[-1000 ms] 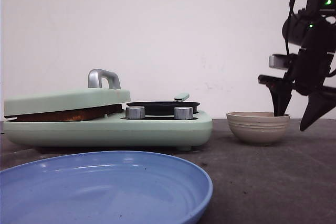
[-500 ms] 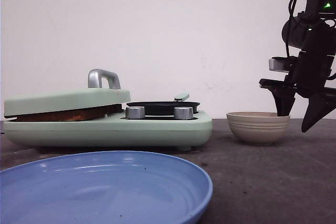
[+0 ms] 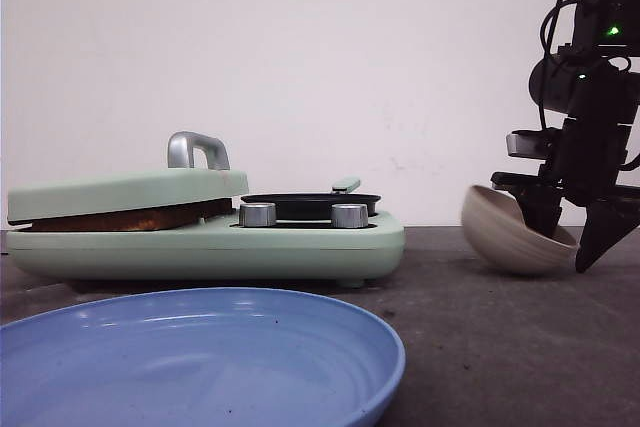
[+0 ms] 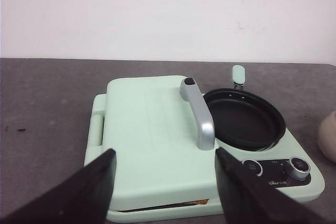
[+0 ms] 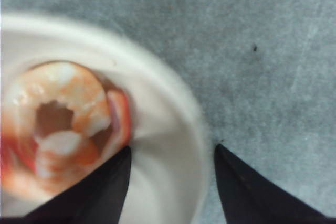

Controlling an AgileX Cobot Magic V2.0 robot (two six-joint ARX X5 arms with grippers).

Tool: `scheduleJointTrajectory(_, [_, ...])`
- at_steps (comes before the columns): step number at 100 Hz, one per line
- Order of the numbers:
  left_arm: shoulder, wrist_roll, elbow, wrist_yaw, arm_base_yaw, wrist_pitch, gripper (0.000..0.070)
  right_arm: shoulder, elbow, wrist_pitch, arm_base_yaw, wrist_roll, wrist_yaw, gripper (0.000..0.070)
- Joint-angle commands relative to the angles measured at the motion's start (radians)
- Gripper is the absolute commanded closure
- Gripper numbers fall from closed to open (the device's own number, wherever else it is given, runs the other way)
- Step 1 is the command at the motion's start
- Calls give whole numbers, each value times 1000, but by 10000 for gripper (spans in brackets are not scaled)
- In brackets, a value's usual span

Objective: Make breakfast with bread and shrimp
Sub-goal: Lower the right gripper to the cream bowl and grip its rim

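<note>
My right gripper (image 3: 572,247) grips the rim of the tipped bowl (image 3: 505,237) at far right, one jaw inside, one outside; risk: the shrimp (image 5: 58,124) inside spills onto the table (image 3: 500,347) if the bowl tips further; the bread (image 3: 130,218) sits under the press lid (image 3: 125,192), left.

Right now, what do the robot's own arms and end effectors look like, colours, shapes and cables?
The right arm is matte black and blocky, with looping black cables, small green indicator lights and a silver-grey block near the wrist. Its right end effector has two long black fingers tapering to points. The left end effector shows the same pair of flat, black, wedge-shaped fingers; no markings are visible.
</note>
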Motion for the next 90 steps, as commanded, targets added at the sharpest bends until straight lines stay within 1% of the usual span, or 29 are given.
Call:
scheduleJointTrajectory(1, [4, -2, 9, -6, -2, 12, 386, 23, 15, 2, 9, -10, -13, 392])
scheduleJointTrajectory(11, [4, -2, 9, -6, -2, 11, 386, 23, 15, 5, 12, 1, -30, 394])
scheduleJointTrajectory(14, [4, -2, 9, -6, -2, 11, 386, 23, 15, 9, 13, 5, -31, 404])
scheduleJointTrajectory(17, [4, -2, 9, -6, -2, 11, 386, 23, 15, 14, 15, 6, -31, 440])
scheduleJointTrajectory(21, [4, -2, 9, -6, -2, 11, 386, 23, 15, 18, 18, 6, -35, 507])
scheduleJointTrajectory(26, [4, -2, 9, -6, -2, 11, 386, 23, 15, 20, 18, 6, -58, 585])
scheduleJointTrajectory(35, [4, 1, 9, -6, -2, 11, 386, 23, 15, 20, 21, 6, -80, 697])
scheduleJointTrajectory(65, [4, 1, 9, -6, -2, 11, 386, 23, 16, 27, 30, 9, -89, 700])
scheduleJointTrajectory(80, [4, 2, 9, -6, -2, 11, 386, 17, 16, 40, 30, 14, -128, 700])
scheduleJointTrajectory(90, [4, 2, 9, -6, -2, 11, 386, 0, 16, 56, 30, 24, -139, 700])
